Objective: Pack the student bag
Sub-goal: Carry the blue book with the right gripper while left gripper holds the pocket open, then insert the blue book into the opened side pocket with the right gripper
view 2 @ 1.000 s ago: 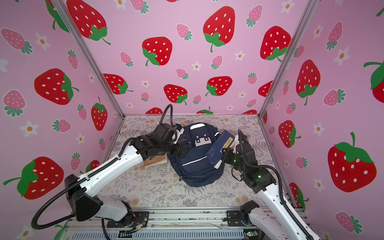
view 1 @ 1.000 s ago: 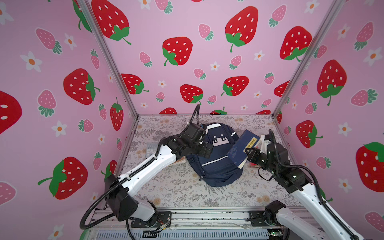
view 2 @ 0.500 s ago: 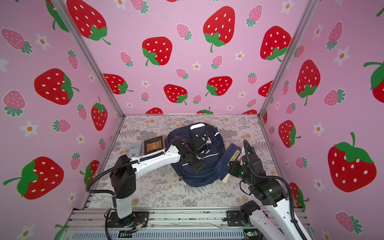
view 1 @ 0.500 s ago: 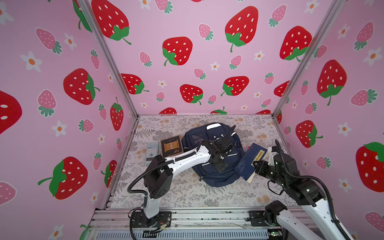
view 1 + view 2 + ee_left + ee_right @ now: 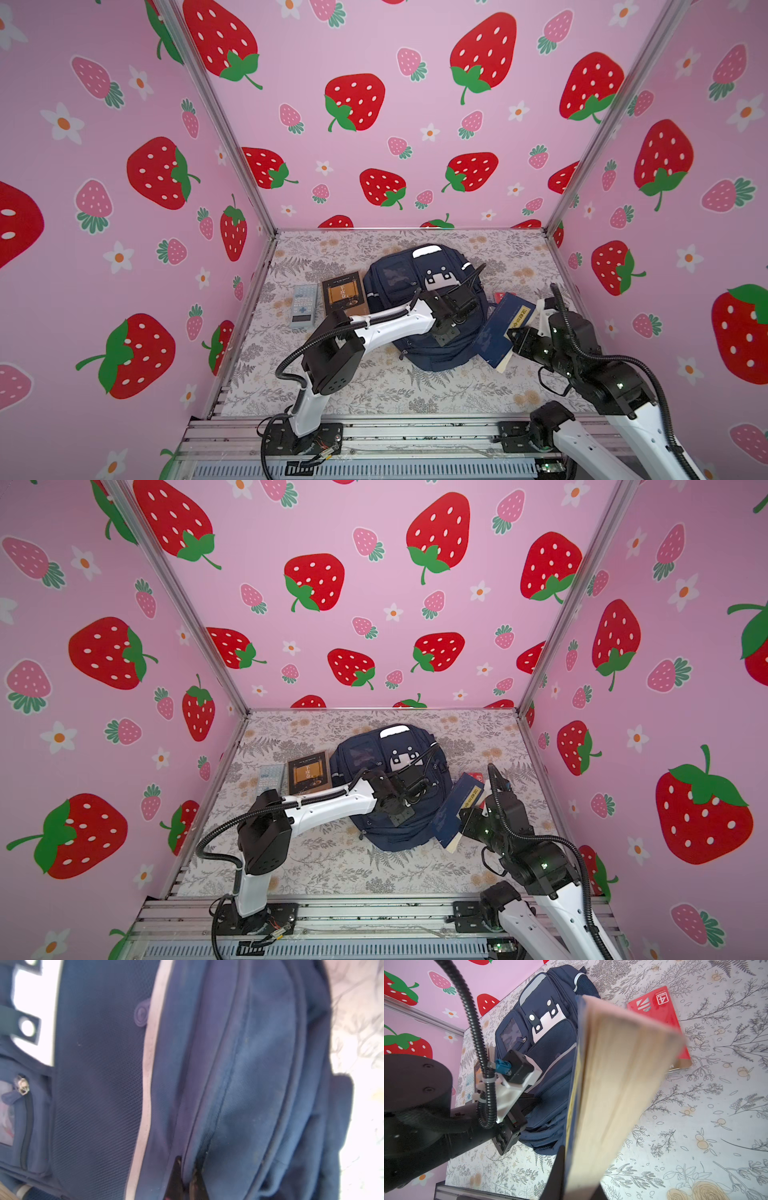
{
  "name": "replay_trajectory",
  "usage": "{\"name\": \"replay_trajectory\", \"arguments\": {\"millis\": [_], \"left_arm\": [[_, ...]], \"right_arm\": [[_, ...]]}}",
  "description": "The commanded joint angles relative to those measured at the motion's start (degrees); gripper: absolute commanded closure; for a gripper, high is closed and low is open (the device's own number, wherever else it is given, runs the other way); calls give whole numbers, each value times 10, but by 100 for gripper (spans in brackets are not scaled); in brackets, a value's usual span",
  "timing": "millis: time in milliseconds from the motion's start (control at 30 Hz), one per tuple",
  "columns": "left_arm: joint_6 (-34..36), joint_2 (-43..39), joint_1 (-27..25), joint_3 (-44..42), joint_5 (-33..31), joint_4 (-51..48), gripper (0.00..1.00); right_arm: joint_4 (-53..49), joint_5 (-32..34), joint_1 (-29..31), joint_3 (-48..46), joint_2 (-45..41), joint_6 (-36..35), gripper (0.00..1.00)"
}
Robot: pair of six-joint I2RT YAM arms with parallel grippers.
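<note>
Broadly, the floral table (image 5: 374, 386) is carrying everything, and the student bag (image 5: 390, 282) is lying face-up at its centre, with the white top patch pointing toward twelve o'clock. At the bag's four o'clock the right fingers (image 5: 557, 1169) are clamping a thick blue book (image 5: 503, 328) by one edge and tilting it above the table, probably waiting for an opening. A dark book (image 5: 343, 293) is lying flat at the bag's nine o'clock, a red booklet (image 5: 658, 1016) at three o'clock, and a grey keypad device (image 5: 303, 305) beyond the dark book, all likely queued for packing. The left fingers (image 5: 178, 1182) are closed, pinching a fabric ridge beside a zip line on the bag's lower front, seemingly to lift or part it.
</note>
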Motion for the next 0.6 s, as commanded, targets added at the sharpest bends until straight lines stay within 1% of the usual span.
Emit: {"name": "replay_trajectory", "arguments": {"millis": [0,100,233,300,467,567], "left_arm": [[-11,-58,4,3,-27,36,100],[-21,-102,10,-13,-9,67,100],[-54,-143,37,-35,65,99,100],[-71,-162,52,-54,104,124,100],[-115,-203,82,-84,174,171,100],[-127,-208,92,-86,193,180,100]], "right_arm": [[-7,-14,-2,8,-12,5,100],[-14,-32,-2,6,-17,9,100],[6,-63,-3,-4,-29,29,100],[38,-95,-2,-27,-35,49,100],[142,-163,-3,-119,-47,103,100],[239,-207,-2,-182,-55,141,100]]}}
